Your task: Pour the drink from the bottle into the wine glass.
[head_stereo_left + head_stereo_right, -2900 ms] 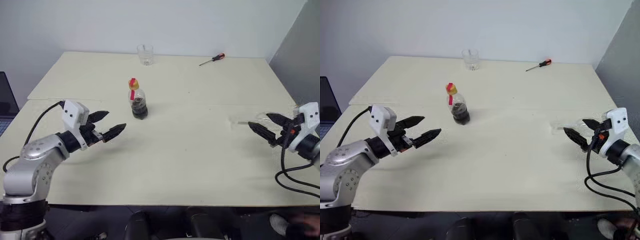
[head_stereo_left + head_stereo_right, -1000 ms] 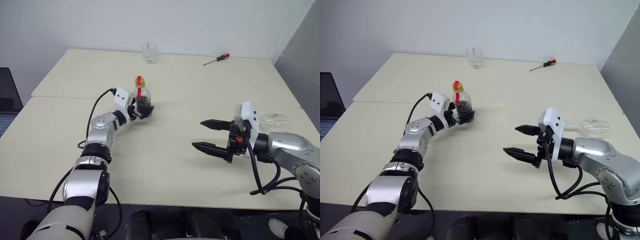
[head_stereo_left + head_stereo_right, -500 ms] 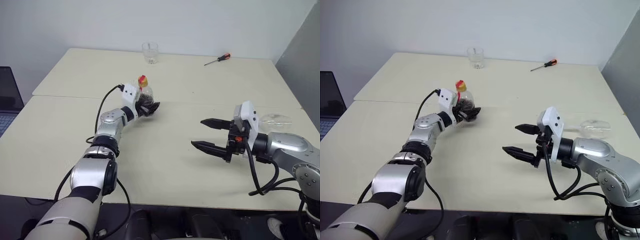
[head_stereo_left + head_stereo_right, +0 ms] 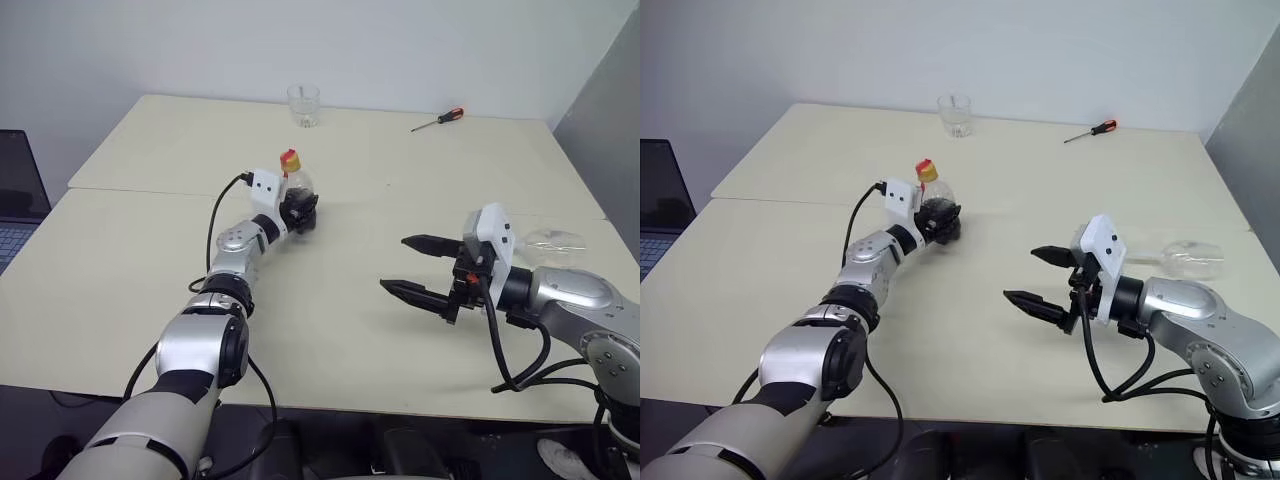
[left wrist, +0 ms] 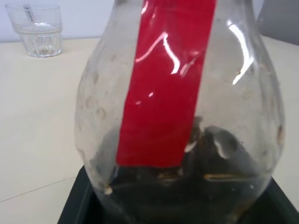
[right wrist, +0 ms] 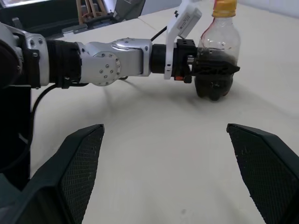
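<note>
Right wrist view: left pincer (image 6: 212, 70) grips the bottle (image 6: 216, 56) holding dark drink (image 6: 214, 84); right pincer (image 4: 412, 265) gapes.

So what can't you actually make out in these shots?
- Wine glass: lying on its side behind the right arm; its stem and foot are hard to pick out against the table.
- Bottle: left wrist view cuts off its cap and base.
- Left tool: fingers wrap the bottle's dark lower body; firmness of contact unclear.
- Tumbler: contents too small to read.
</note>
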You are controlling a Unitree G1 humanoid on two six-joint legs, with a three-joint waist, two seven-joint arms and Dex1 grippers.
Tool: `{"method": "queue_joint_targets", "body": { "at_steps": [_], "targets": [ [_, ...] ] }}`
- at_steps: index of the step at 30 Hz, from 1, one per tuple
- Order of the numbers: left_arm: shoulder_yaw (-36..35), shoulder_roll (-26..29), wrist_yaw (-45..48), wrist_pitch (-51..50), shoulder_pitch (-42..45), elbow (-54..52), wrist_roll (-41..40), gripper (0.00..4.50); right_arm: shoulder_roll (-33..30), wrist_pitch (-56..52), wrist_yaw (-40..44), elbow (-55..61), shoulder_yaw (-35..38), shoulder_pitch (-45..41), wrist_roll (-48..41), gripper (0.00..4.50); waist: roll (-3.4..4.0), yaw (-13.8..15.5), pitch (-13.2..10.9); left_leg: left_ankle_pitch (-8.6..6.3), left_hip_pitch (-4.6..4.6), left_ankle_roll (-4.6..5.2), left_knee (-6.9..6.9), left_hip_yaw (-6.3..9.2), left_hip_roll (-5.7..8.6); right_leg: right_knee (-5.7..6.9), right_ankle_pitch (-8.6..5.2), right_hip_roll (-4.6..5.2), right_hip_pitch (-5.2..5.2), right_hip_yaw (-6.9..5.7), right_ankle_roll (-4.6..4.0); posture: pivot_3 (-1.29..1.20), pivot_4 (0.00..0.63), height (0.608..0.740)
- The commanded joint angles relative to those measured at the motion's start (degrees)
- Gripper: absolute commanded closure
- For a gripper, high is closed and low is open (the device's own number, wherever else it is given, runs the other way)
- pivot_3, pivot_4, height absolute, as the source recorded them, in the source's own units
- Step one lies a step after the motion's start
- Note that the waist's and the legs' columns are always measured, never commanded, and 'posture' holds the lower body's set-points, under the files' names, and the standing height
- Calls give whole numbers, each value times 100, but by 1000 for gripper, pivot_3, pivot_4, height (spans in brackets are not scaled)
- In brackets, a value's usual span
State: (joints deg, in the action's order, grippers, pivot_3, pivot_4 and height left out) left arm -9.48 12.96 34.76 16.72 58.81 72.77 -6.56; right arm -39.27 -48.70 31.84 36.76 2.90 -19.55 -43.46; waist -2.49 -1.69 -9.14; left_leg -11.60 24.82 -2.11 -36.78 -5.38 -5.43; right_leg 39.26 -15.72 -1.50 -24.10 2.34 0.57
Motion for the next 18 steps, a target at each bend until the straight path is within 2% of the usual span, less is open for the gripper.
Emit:
{"method": "queue_joint_targets", "body": {
  "at_steps": [1, 4, 8, 13, 18],
  "targets": [
    [-97, -119, 117, 205, 29, -236, -112, 2568, 220, 182, -629, -20, -61, -442, 560, 0, 0, -2, 0, 0, 0, 0, -8, 0, 0, 11, 0, 0, -2, 1, 0, 0, 150, 740],
    [151, -231, 512, 23, -211, -750, -36, 2578, 810, -591, -1602, -163, 63, -1026, 461, 0, 1, -25, 0, 0, -4, 0, -13, 4, -1, 27, 0, -1, -2, -1, -1, 0, 150, 740],
    [599, -353, 954, -873, -904, -2539, -128, 2580, 1331, -1529, -2587, -44, 42, -1431, 588, 0, 2, -3, 0, 4, -6, -5, -17, 8, -4, 69, 3, 0, -13, 3, -38, 0, 150, 740],
    [1224, -339, 1057, -2241, -1768, -4879, -111, 2660, 1947, -2256, -3190, 347, 254, -1480, 385, 0, 3, 3, -1, 4, -2, -6, -15, 20, -6, 70, 0, 1, -13, 9, -49, 0, 150, 740],
    [1629, -383, 1272, -3018, -2063, -5782, -270, 2682, 2363, -2729, -3514, 637, 444, -1633, 356, 0, 7, -1, 2, 4, -3, -5, -18, 38, -4, 73, -10, 0, -7, 3, -32, 0, 150, 740]
  ]
}}
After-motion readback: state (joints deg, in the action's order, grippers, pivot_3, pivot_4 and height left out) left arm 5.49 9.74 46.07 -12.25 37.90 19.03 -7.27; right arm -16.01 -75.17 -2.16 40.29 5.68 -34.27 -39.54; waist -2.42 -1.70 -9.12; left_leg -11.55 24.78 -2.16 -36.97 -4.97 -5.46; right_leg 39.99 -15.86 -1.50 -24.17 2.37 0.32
